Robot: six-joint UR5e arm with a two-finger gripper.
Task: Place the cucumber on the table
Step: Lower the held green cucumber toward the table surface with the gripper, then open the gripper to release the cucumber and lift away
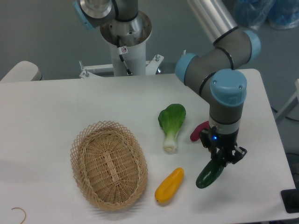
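Note:
The dark green glossy cucumber hangs tilted from my gripper, its lower end at or just above the white table near the front right. The gripper points down and its fingers are shut on the cucumber's upper end. Whether the cucumber's tip touches the tabletop I cannot tell.
An oval wicker basket stands at the front left, with nothing in it. A yellow vegetable lies just left of the cucumber. A bok choy lies in the middle. A magenta vegetable lies partly behind the arm. The table's right edge is close.

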